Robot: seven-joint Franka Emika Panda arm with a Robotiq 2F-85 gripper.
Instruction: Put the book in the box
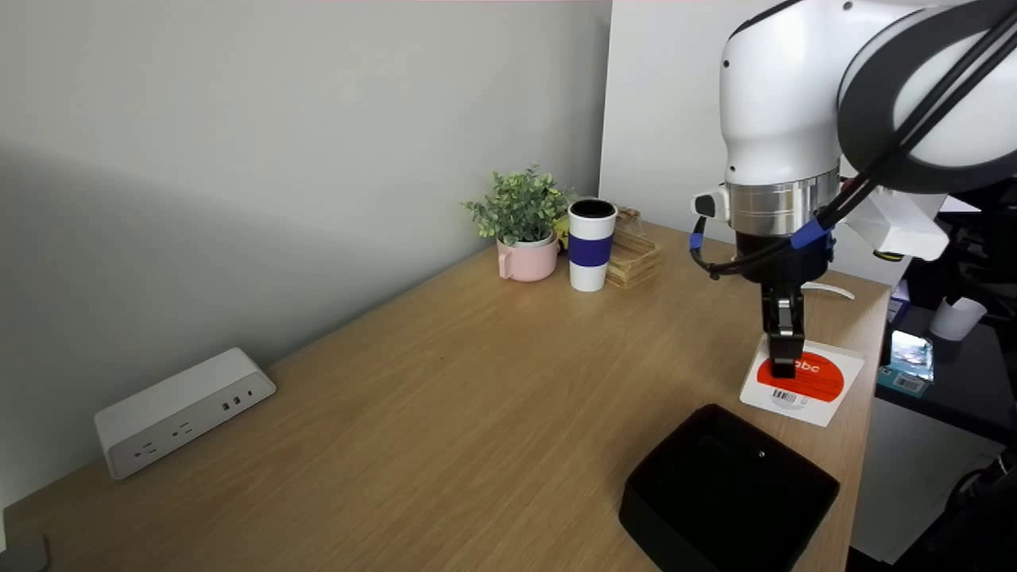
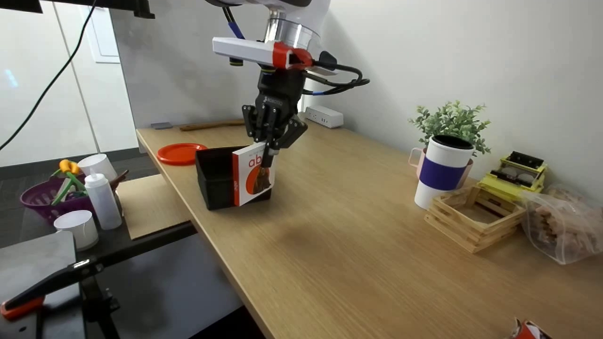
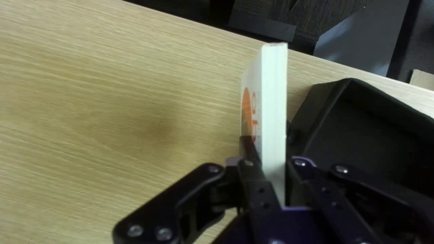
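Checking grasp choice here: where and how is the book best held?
I'd grip the book near its upper edge, from above, closing on both covers, as the gripper does: the book is thin and upright, likely leaving its lower part free for the box.

Your wood-grained worktop (image 1: 445,413) runs along a plain grey wall (image 1: 278,143), whose lower left lies in soft shadow in an exterior view. Beyond the worktop's edge, you can also see white panels (image 2: 42,136) with dark skirting (image 2: 28,170) along the bottom, and a dark grey floor (image 2: 10,207).
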